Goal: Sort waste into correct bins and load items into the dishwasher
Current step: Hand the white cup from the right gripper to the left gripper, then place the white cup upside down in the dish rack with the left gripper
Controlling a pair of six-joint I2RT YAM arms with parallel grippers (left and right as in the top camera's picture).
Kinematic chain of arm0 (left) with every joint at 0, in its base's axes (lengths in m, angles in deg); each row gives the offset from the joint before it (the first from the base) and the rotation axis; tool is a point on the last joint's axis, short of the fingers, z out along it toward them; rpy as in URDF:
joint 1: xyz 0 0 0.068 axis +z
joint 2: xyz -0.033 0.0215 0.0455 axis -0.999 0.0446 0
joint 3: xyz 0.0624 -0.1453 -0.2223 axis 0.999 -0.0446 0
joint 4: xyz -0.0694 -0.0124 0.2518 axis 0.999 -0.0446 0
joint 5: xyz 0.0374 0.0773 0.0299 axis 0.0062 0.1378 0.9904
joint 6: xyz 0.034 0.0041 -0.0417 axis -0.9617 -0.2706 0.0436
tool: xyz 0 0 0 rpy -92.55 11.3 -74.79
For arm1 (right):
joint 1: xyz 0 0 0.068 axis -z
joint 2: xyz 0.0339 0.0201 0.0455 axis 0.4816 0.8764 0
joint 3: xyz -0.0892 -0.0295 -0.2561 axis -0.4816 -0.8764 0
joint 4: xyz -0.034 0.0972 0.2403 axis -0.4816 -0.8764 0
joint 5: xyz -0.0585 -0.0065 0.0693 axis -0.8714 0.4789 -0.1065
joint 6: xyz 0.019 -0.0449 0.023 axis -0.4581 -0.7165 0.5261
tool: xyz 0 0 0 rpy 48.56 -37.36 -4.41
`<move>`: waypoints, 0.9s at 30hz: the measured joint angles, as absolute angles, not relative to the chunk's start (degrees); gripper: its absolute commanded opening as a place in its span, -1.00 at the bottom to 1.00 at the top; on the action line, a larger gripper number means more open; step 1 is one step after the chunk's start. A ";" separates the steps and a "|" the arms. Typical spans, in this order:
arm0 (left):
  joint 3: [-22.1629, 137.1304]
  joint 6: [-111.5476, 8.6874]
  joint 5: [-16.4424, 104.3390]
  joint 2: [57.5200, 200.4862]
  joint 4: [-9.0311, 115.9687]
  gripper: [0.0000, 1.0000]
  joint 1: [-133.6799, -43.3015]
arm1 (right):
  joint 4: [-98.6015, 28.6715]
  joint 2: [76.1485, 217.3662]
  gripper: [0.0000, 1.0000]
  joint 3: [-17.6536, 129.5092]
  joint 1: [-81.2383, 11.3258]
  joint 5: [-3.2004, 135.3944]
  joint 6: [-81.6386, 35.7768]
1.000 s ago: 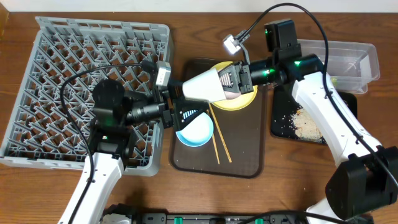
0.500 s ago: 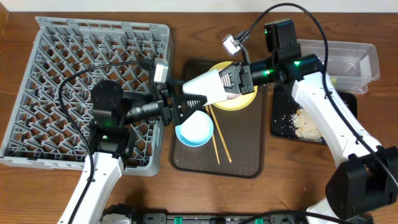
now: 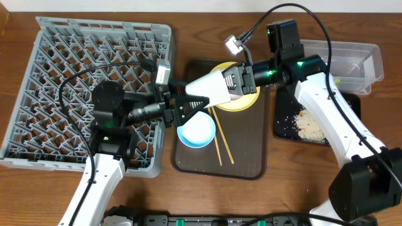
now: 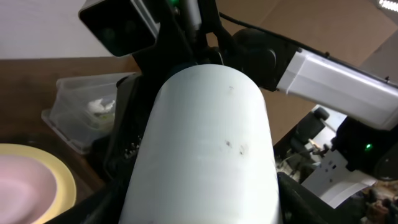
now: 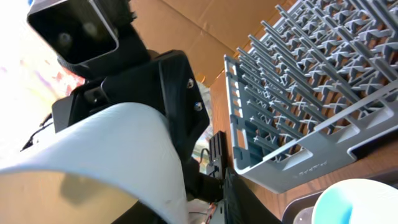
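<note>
Aloft, the cream-white cup (image 3: 210,86) hung over the brown tray (image 3: 246,147), between both arms. The left gripper (image 3: 188,102) apparently clamped its left end. The right gripper (image 3: 231,83) had its fingers hidden behind the cup; grip unclear.

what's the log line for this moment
phase: handover | cream cup: mid-air between both grippers, over brown tray | left gripper: at base | right gripper: at rim | grips: unclear

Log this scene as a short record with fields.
cream-white cup: aloft over the brown tray, between both tools
left tool: at the cup's rack-side end
right tool: at its plate-side end; grip unclear for both
light-blue bowl: on the tray
chopsticks: on the tray, beside it
yellow plate: on the tray
dish rack: no dishes seen in it
</note>
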State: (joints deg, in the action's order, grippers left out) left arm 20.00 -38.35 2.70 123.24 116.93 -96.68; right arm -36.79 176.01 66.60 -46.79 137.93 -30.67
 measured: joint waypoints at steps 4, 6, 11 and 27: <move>20.00 -43.51 2.97 123.22 110.26 -0.38 -96.24 | -39.54 176.01 -0.41 66.60 -46.68 134.19 -30.67; 19.98 -46.46 4.02 123.22 105.26 -0.45 -95.43 | -41.40 176.01 -0.38 66.60 -46.53 131.72 -30.65; 19.96 -53.15 8.34 123.27 95.79 -0.57 -91.65 | -45.64 176.01 -0.29 66.60 -43.75 125.47 -32.24; 20.04 -58.19 21.15 120.21 78.94 -0.82 -70.73 | -64.13 171.12 -0.26 66.60 -34.07 91.33 -37.95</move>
State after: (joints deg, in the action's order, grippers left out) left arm 20.04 -58.19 21.15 120.21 78.94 -70.73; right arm -64.13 171.12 66.60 -34.07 91.33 -37.95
